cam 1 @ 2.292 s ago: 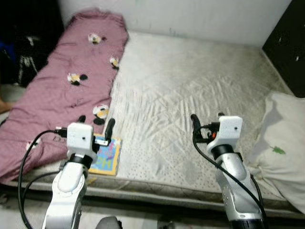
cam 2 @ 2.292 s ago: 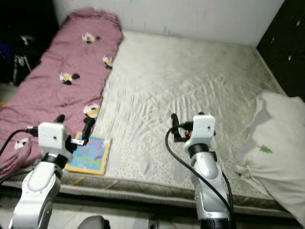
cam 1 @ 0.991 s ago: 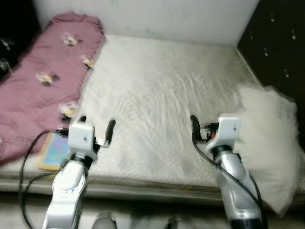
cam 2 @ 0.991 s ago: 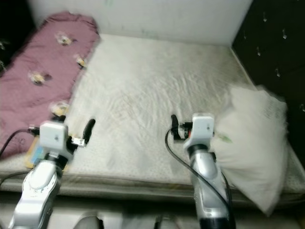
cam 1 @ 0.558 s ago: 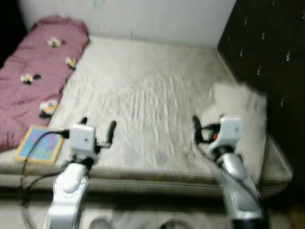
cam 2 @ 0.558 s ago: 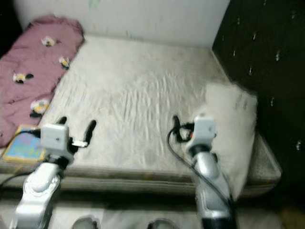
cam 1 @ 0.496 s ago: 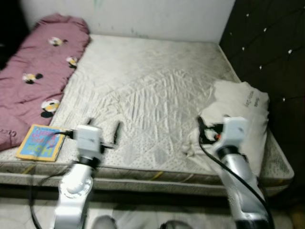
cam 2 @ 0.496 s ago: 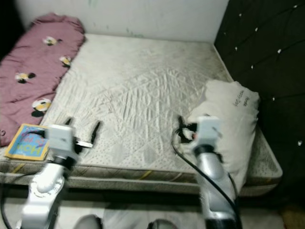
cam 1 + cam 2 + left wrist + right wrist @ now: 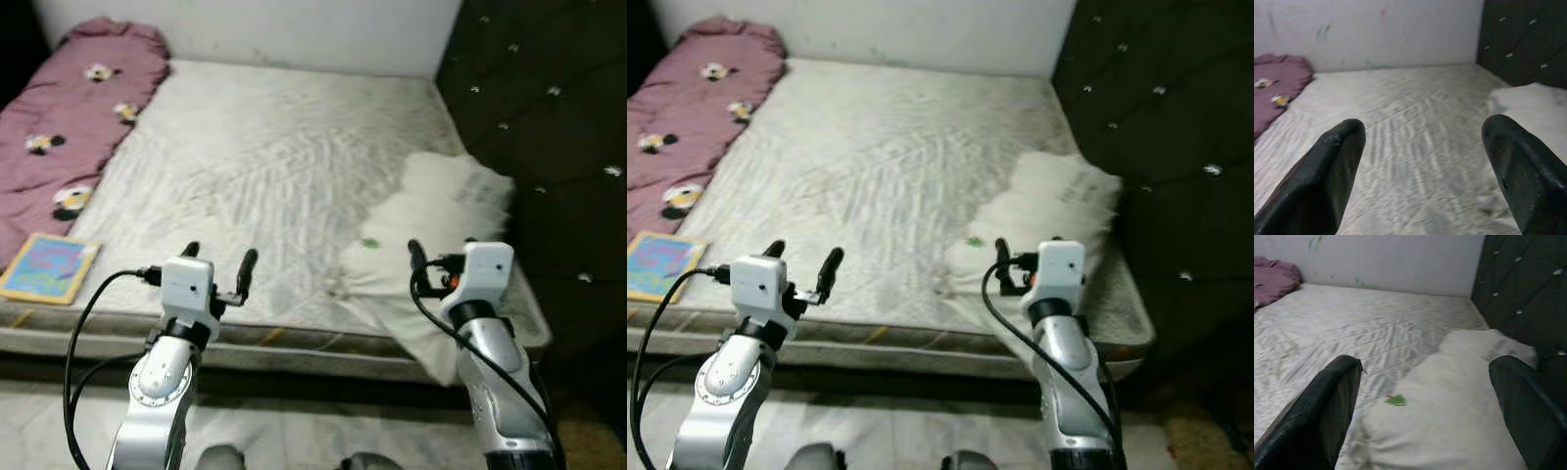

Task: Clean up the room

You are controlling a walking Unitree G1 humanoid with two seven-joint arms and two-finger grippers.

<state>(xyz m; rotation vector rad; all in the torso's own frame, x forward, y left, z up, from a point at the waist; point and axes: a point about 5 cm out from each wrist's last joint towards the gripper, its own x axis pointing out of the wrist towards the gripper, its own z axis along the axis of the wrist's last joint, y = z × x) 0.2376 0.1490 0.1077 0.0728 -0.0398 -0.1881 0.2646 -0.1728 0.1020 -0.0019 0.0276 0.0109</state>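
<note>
We stand at the near edge of a bare mattress with both arms raised in front of us. Our left gripper hovers over the mattress's front edge, fingers spread wide and holding nothing; our right gripper hangs above the near end of a white pillow, its fingers also apart and empty. The pillow lies along the mattress's right side beside the dark tufted headboard, its near corner drooping over the bed's edge, where our right arm hides part of it. A small green mark sits on the pillow; we cannot make out what it is. On the far left lies a pink quilt with a cartoon print too small to read, cut off by the frame's edge. A colourful book rests flat at the mattress's near left corner, its cover lettering illegible.
</note>
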